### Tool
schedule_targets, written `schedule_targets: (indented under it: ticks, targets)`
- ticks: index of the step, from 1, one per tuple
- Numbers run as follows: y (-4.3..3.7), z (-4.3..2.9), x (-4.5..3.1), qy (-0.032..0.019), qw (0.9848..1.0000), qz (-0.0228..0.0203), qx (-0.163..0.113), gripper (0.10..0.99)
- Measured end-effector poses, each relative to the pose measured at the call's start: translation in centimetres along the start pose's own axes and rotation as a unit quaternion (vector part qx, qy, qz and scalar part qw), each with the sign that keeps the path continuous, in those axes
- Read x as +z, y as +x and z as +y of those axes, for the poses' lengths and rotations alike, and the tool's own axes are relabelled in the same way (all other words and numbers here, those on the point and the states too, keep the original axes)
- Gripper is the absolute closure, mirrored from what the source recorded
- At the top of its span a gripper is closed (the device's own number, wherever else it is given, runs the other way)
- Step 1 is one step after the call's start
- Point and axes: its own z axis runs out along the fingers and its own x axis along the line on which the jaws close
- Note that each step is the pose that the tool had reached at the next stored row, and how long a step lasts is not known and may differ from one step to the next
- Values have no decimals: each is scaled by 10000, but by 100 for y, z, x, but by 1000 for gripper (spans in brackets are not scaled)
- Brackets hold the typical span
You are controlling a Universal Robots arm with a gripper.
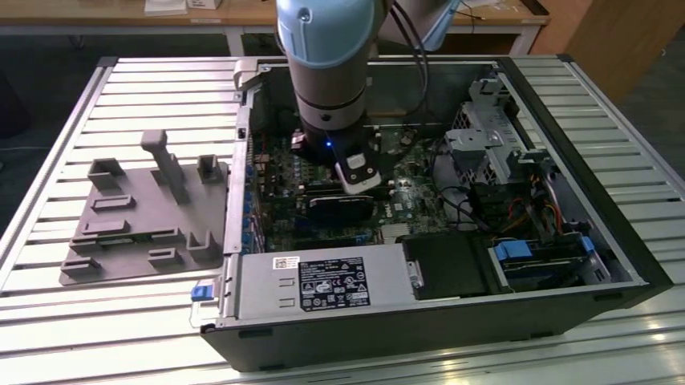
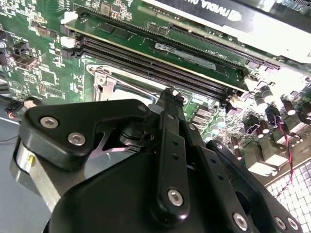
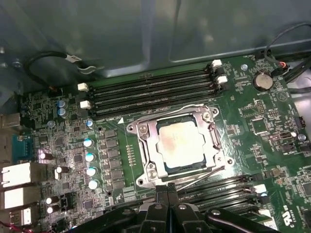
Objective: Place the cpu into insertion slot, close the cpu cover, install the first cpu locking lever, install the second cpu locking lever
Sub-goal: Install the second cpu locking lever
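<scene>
Exterior view is pretty evenly lit from overhead, with bright glare off the ribbed metal surface (image 1: 631,345) around 5 o'clock and the open case interior (image 1: 428,200) sitting in shadow. First wrist view is dim but sharp; the cpu (image 3: 181,143) has a soft sheen. Second wrist view is blown out at 2 o'clock, and the end effector (image 2: 170,97) up close is soft.

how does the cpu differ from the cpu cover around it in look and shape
In the first wrist view the cpu is a solid square with a pale, matte, slightly discoloured top, while the cpu cover is a shiny silvery frame with a large open middle. The cpu sits inside that opening; the cpu cover borders it on all sides. Both are metal, square and lie flat on the green board.
</scene>
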Motion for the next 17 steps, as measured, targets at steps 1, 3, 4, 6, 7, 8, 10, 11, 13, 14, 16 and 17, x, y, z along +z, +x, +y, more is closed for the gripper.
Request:
schedule_targets:
  ticks: [1, 3, 4, 6, 7, 8, 10, 11, 13, 14, 16, 17]
  targets:
    - [-1, -12, 5, -20, 10000, 4, 1, 984]
    - [-6, -41, 11, -54, 10000, 11, 4, 984]
    - [-7, -51, 13, -59, 10000, 13, 5, 984]
    - [-11, -70, 20, -71, 10000, 16, 6, 984]
    - [-12, -79, 24, -80, 10000, 17, 7, 984]
    - [-14, -88, 26, -92, 10000, 20, 8, 984]
    - [-17, -103, 30, -131, 9999, 29, 12, 984]
    - [-17, -108, 33, -158, 9999, 34, 15, 984]
    - [-13, -116, 39, -227, 9997, 49, 22, 984]
    - [-6, -120, 42, -262, 9996, 57, 25, 984]
    - [4, -128, 53, -321, 9995, 71, 29, 984]
    - [7, -133, 59, -345, 9994, 75, 32, 984]
